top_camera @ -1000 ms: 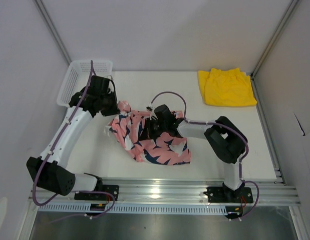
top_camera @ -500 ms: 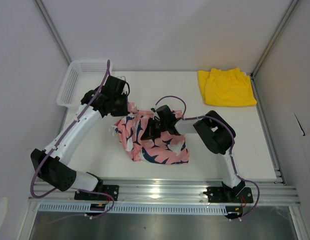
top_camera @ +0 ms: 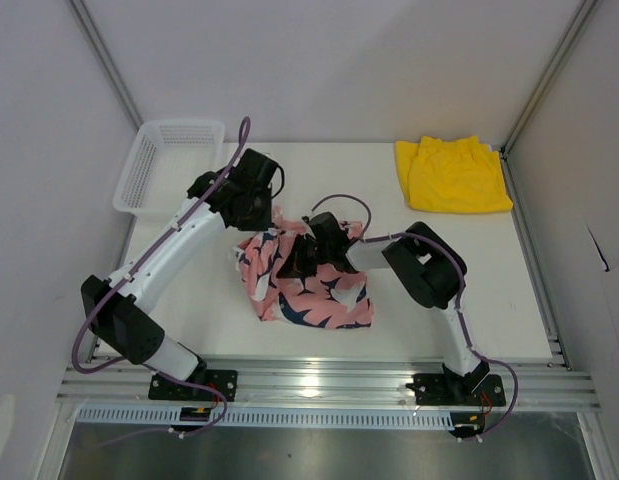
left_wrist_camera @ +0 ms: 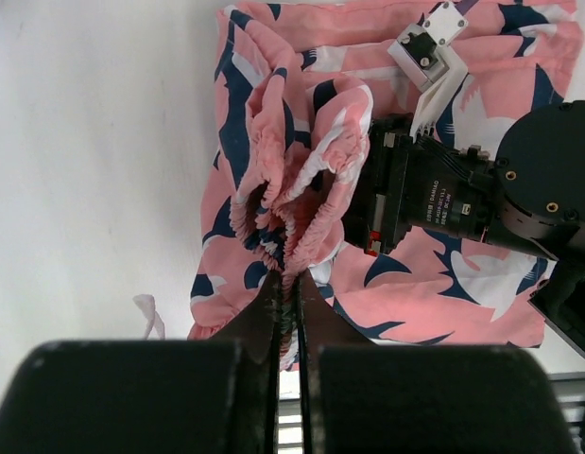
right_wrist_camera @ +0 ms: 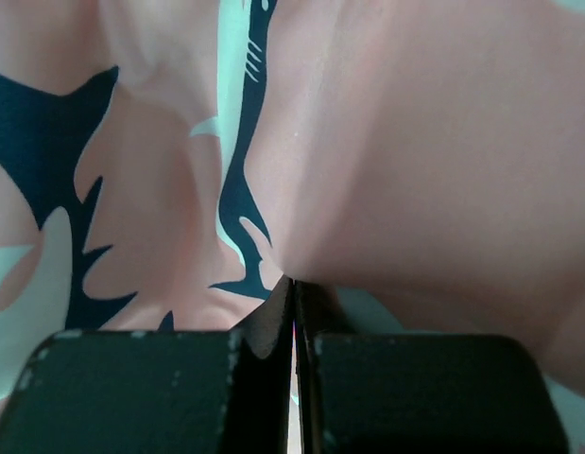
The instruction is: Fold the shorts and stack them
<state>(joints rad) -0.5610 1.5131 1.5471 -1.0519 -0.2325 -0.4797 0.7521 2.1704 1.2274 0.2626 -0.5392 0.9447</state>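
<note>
The pink shorts (top_camera: 314,290) with the navy-and-white print lie bunched in the middle of the table. My left gripper (top_camera: 261,212) is shut on their gathered waistband (left_wrist_camera: 290,248) at the back left and holds it up. My right gripper (top_camera: 299,258) is shut on a fold of the same pink shorts (right_wrist_camera: 387,189) near their middle; its fingers (right_wrist_camera: 273,317) press together with cloth filling the view. The yellow shorts (top_camera: 452,175) lie folded at the back right corner, away from both grippers.
A white mesh basket (top_camera: 167,165) stands at the back left corner, close behind my left arm. The table's white top (top_camera: 189,300) ends at a metal rail in front. Walls close in on both sides.
My left gripper has moved right with the waistband, pulling the pink shorts over toward the right. The shorts are more bunched together. My right gripper has stayed nearly in place.
</note>
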